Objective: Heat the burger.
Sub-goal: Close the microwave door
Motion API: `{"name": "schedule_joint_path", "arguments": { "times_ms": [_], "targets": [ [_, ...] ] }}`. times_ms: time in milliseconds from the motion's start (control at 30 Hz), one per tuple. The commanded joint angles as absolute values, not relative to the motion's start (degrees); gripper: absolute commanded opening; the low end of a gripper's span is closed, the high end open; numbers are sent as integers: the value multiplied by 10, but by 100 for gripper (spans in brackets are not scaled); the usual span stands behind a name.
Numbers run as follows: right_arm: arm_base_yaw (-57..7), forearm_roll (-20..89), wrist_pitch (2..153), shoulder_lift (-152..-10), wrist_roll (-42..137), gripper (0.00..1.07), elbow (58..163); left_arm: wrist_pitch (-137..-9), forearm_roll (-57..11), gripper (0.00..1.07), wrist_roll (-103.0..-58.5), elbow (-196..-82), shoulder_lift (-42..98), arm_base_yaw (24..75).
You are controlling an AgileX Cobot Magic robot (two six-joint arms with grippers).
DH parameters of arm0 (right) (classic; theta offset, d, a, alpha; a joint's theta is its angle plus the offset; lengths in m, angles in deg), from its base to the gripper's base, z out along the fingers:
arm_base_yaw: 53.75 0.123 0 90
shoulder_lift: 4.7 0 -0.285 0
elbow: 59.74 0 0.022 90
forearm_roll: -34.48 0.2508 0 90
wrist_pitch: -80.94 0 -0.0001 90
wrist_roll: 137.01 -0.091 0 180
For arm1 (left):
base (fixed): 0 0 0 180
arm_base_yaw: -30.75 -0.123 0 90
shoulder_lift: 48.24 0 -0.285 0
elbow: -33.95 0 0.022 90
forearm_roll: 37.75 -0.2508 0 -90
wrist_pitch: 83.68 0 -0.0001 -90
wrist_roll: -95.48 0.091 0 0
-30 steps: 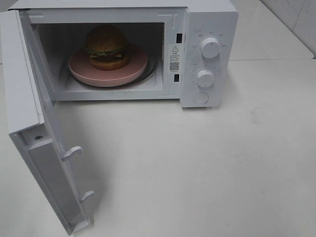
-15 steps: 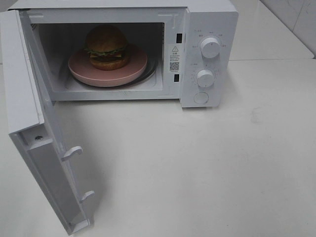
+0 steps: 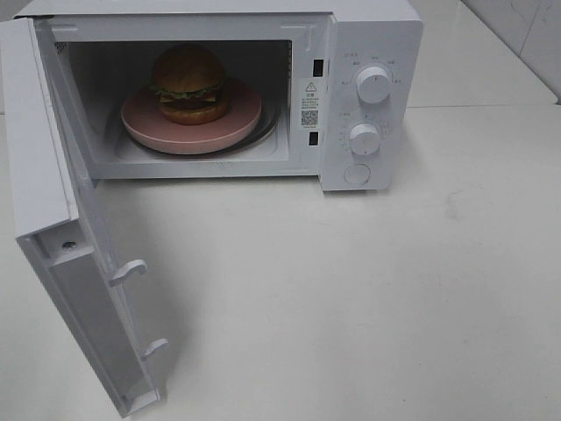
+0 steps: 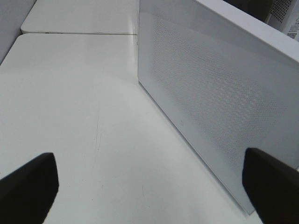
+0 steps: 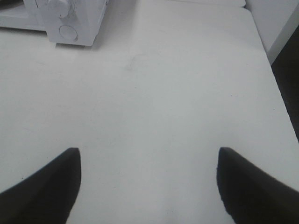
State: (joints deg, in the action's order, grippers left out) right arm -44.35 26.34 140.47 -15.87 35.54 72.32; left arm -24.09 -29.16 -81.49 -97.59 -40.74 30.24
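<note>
The burger (image 3: 188, 83), with a golden-brown bun, green lettuce and a dark patty, sits on a pink round plate (image 3: 237, 123) inside the white microwave (image 3: 372, 35). The microwave's door (image 3: 53, 228) stands wide open to the left. Neither gripper appears in the exterior high view. In the left wrist view, my left gripper (image 4: 149, 186) is open and empty above the table, just outside the door's perforated outer face (image 4: 219, 102). In the right wrist view, my right gripper (image 5: 148, 182) is open and empty over bare table, well away from the microwave's control panel (image 5: 70, 21).
Two white knobs (image 3: 374, 85) and a round button (image 3: 357, 174) are on the microwave's right panel. The door's latch hooks (image 3: 130, 270) stick out from its inner edge. The white table (image 3: 368, 298) spreads out in front of the microwave, with a seam (image 4: 79, 33) behind.
</note>
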Motion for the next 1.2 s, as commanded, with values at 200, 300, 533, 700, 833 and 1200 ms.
{"name": "schedule_joint_path", "arguments": {
  "times_ms": [200,300,533,700,833,1200],
  "targets": [
    [-472,263,1406,-107,353,76,722,-243,-292,100,-818,-975,-419,301],
    [-482,263,1406,-108,353,76,722,-243,-292,100,-818,-975,-419,301],
    [-482,263,1406,-108,353,76,722,-243,-292,100,-818,-975,-419,301],
    [-482,263,1406,-108,353,76,722,-243,-292,100,-818,-975,-419,301],
    [-482,263,1406,-108,353,76,722,-243,-292,100,-818,-975,-419,301],
    [-482,263,1406,-108,353,76,722,-243,-292,100,-818,-975,-419,301]
  ]
}}
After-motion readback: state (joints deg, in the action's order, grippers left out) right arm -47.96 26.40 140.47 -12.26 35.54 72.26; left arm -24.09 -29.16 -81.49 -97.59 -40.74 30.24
